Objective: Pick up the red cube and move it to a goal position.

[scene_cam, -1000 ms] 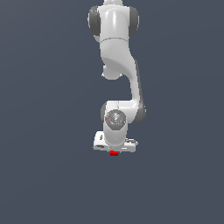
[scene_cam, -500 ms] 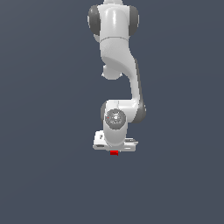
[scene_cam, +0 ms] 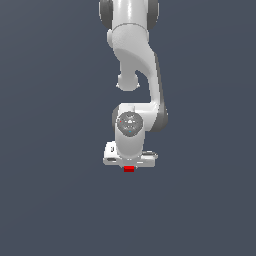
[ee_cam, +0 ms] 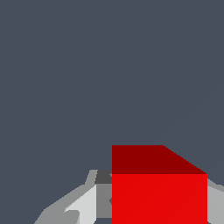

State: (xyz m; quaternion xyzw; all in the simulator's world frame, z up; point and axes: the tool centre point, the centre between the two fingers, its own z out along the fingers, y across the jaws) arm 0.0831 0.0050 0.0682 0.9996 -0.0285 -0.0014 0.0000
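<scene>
The red cube (scene_cam: pixel 129 169) shows as a small red patch just under the white hand of my gripper (scene_cam: pixel 129 167) in the exterior view, much narrower than the hand. In the wrist view the cube (ee_cam: pixel 159 197) fills the lower edge, with a bright red face and a darker red face above it. It sits between the grey fingers (ee_cam: pixel 83 205), one on each side. The gripper is shut on the cube. The fingertips are hidden behind the cube in the exterior view.
The white arm (scene_cam: pixel 135 65) reaches down from the top of the exterior view. A plain dark grey surface (scene_cam: pixel 50 200) lies all around. No goal marker shows in either view.
The gripper, with the cube still in it, has risen slightly in the exterior view. The hold on the cube looks unchanged.
</scene>
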